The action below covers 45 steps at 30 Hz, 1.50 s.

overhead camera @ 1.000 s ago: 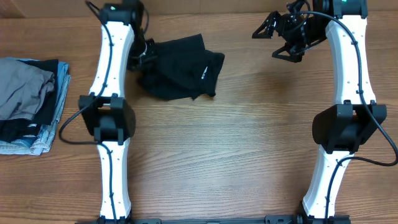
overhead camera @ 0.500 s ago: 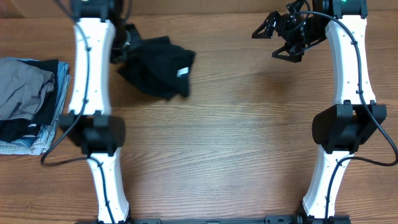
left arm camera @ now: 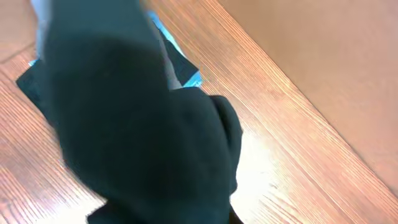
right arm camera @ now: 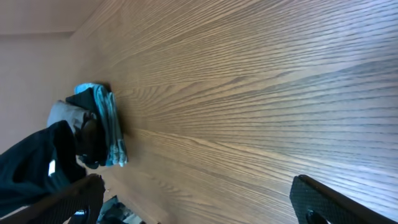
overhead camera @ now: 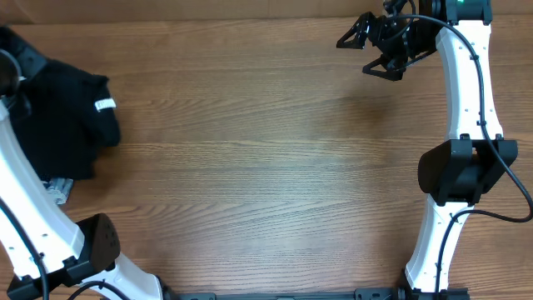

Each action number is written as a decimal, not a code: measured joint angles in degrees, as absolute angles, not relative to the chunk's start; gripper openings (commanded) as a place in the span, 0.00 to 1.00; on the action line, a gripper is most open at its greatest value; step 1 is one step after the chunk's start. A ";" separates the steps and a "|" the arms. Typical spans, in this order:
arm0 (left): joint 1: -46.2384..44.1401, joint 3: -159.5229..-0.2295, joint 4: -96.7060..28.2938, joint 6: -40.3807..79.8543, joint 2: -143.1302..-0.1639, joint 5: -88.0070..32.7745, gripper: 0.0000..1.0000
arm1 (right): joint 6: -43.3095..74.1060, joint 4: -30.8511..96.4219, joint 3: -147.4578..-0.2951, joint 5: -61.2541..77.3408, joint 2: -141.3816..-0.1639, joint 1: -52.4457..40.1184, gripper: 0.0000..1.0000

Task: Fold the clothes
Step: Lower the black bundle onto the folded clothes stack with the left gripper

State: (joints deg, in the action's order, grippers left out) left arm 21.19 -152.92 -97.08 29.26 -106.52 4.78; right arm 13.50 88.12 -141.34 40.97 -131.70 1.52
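Observation:
A black garment (overhead camera: 62, 125) hangs at the far left of the table, over the pile of folded clothes, of which only a pale corner (overhead camera: 57, 190) shows. My left gripper (overhead camera: 12, 73) holds the garment at its top; its jaws are hidden by the cloth. In the left wrist view the black garment (left arm camera: 137, 124) fills the left middle of the frame, with the blue folded pile (left arm camera: 181, 70) peeking out beneath. My right gripper (overhead camera: 366, 52) is open and empty at the far right back, its fingers wide apart (right arm camera: 199, 205). It sees the pile (right arm camera: 102, 127) and the garment (right arm camera: 34, 165) far off.
The wooden table (overhead camera: 275, 167) spreads between the two arms. The left arm's elbow (overhead camera: 87, 242) is at the front left. The right arm's elbow (overhead camera: 462, 171) stands at the right. A tan wall (left arm camera: 323, 56) borders the table's back edge.
My left arm has swung far to the left, carrying the black garment from the back middle of the table over the folded pile. The right arm has not moved.

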 measured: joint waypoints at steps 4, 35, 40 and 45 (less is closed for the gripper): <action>24.21 -152.92 -97.08 25.80 -106.63 1.45 0.04 | 13.50 88.47 -141.36 41.82 -131.70 1.52 1.00; 31.16 -152.40 -47.44 13.21 -117.75 -13.02 0.04 | 13.52 94.87 -141.34 42.81 -131.70 1.52 1.00; 31.62 -152.40 -46.54 9.74 -122.72 -10.24 0.04 | 13.54 95.15 -141.32 44.84 -131.70 1.10 1.00; 32.14 -152.35 -43.83 5.85 -125.62 -9.17 0.04 | 13.58 95.04 -141.32 45.65 -131.70 -1.78 1.00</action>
State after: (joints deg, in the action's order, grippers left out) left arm 32.14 -152.35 -43.83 5.85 -125.62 -9.17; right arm 13.58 95.04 -141.32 45.65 -131.70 -1.78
